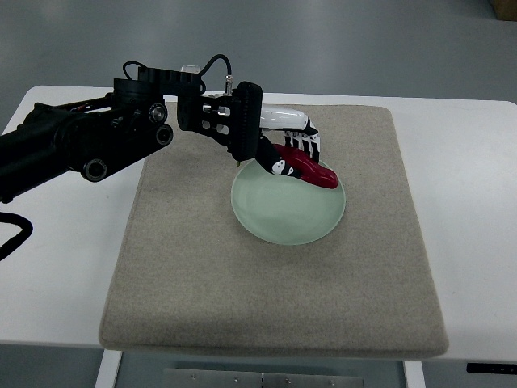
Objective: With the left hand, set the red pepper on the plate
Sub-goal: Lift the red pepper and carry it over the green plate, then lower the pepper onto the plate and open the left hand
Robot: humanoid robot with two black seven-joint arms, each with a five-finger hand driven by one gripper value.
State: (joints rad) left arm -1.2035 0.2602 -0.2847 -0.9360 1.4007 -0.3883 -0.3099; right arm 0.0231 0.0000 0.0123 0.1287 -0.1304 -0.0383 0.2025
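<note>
Far left of frame: black left arm (73,141) entering from the left edge, running rightward and slightly upward across the white table (56,275). No right arm anywhere in view.

Centre-left, along the upper edge of the beige felt mat (266,315): black wrist block with a looped cable on top.

Centre, just right of the wrist: black-and-white left hand (295,145), white back uppermost, fingers (305,144) curled down and closed around the glossy red pepper (311,168). Grip looks to be on the pepper's upper-left end; contact between palm and pepper hidden by the fingers.

Pepper's long axis: diagonal, from upper left under the hand down to lower right, with the free tip poking out beyond the fingers toward centre-right of frame.

Directly below and slightly left of the pepper: round pale-green plate (279,218), flat on the mat at frame centre. Pepper positioned over the plate's upper-right rim, not its middle. Unclear from this steep view whether touching the plate or held just above it.

Judgement: carry essentially complete, release pending. Key relation: plate centre lying down and to the left of the pepper. With the tip at the rim, opening here risks the pepper tipping outward onto the mat; a small shift toward lower left before release would seat it more safely.
</note>
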